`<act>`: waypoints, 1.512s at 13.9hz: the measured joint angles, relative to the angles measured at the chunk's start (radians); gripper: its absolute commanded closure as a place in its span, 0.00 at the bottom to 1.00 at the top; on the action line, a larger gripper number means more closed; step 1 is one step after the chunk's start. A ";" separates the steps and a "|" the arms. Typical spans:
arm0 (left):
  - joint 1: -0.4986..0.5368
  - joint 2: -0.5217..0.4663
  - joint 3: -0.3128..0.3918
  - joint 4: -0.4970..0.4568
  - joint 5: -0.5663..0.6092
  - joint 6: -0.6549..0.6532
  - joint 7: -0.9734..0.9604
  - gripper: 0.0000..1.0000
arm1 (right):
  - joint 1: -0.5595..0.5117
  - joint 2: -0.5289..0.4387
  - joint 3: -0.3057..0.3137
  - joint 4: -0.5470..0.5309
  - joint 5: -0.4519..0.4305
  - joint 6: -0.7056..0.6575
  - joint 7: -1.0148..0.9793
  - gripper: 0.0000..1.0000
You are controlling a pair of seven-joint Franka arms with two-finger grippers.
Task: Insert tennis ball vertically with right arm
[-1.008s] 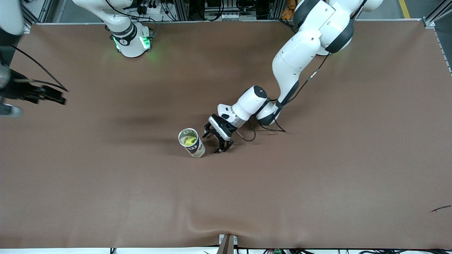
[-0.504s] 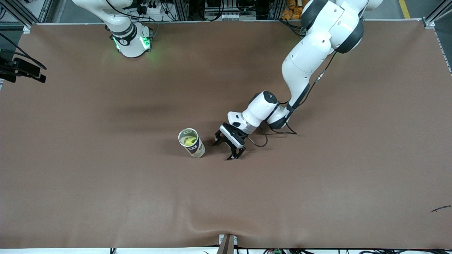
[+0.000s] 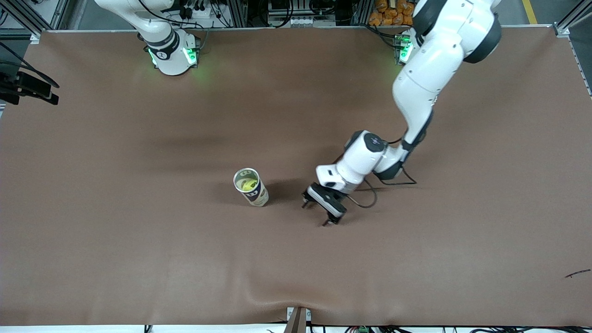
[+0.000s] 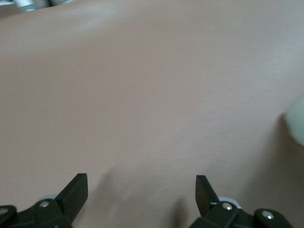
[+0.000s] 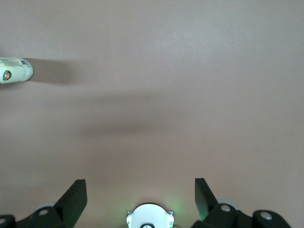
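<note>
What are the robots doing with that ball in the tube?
The yellow tennis ball already sits inside the upright can in the middle of the table. Nobody is holding anything. The left hand is open and empty, low over the table beside the can. The right hand is open too, high above the table at its own end.

The front view's edge is cutting off my right gripper [image 3: 27,90], leaving only a dark piece showing. My right wrist view is clipping the can [image 5: 14,70] at its edge. My left wrist view is showing a pale blur [image 4: 297,126] at its margin that I cannot identify. The tennis ball [image 3: 249,184] is sitting mostly hidden inside the can [image 3: 251,187].
</note>
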 measured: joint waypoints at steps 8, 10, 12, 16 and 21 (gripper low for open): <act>0.189 -0.103 0.001 0.191 -0.002 -0.501 -0.011 0.00 | 0.009 0.003 0.002 0.024 -0.001 0.000 0.001 0.00; 0.231 -0.137 0.004 0.228 -0.002 -0.580 -0.020 0.00 | 0.009 0.004 0.002 0.026 -0.009 0.022 0.001 0.00; 0.278 -0.170 0.005 0.241 -0.002 -0.642 -0.020 0.00 | 0.009 0.007 0.001 0.026 -0.034 0.049 0.001 0.00; 0.349 -0.273 0.003 0.249 -0.002 -0.786 -0.020 0.00 | 0.006 0.016 -0.005 0.026 -0.039 0.032 0.001 0.00; 0.381 -0.468 -0.005 0.255 -0.003 -1.120 -0.056 0.00 | 0.006 0.017 -0.003 0.026 -0.039 0.028 0.001 0.00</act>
